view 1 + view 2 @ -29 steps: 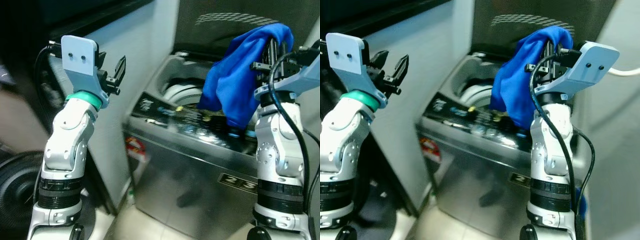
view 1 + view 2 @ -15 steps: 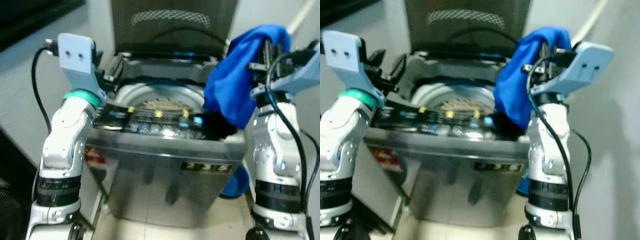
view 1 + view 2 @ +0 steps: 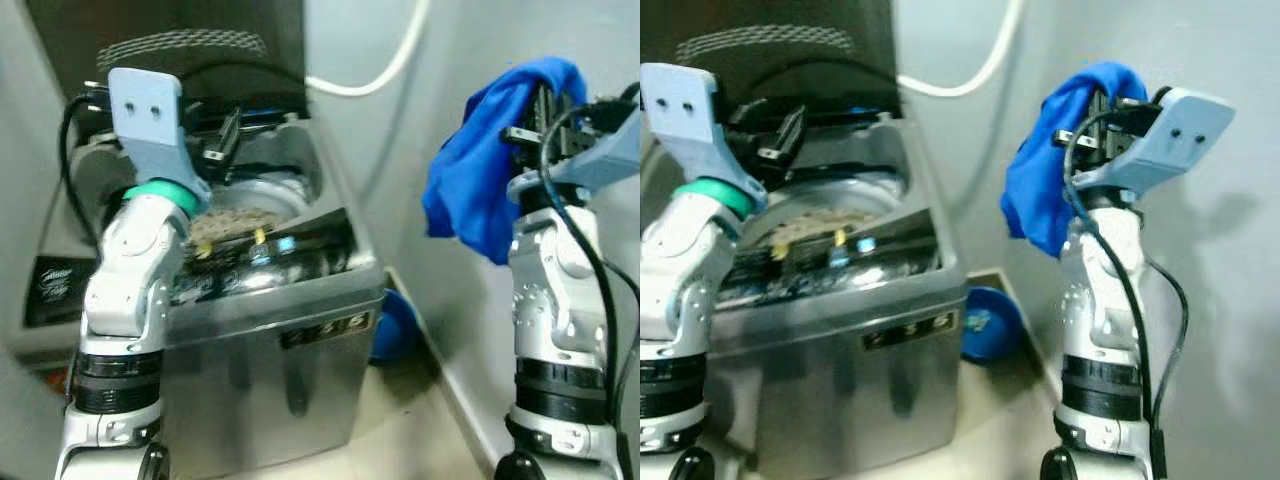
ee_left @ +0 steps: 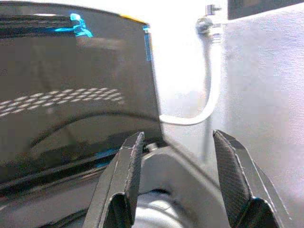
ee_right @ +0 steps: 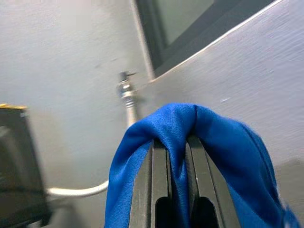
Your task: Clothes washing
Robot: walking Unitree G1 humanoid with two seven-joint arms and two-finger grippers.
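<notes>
The blue cloth (image 3: pixel 492 165) hangs from my right gripper (image 5: pixel 176 156), whose jaws are clamped together on a fold of it near its top. It is held high, off to the right of the washing machine (image 3: pixel 262 330) and close to the grey wall (image 3: pixel 1220 300), not over the tub. Its long axis runs up and down: the pinched fold is uppermost and the loose bulk droops below and toward the machine side, its lowest corner pointing at the floor.

My left gripper (image 4: pixel 176 178) is raised over the machine's rear edge, jaws apart and holding nothing, looking toward the raised dark lid (image 4: pixel 71 90) and the white hose (image 4: pixel 199 109) on the wall.

I judge the step in hand to be carrying the garment to the machine for loading; the lid stands up and the drum opening (image 3: pixel 240 215) is exposed, so the way in is ready. The next move calls for bringing my right arm leftward until the cloth hangs above the drum, lowering it so the dangling end goes in first, then parting the jaws. The trailing fabric could catch on the control panel (image 3: pixel 270 255) at the front rim. A blue basin (image 3: pixel 985 322) sits on the floor between machine and wall.
</notes>
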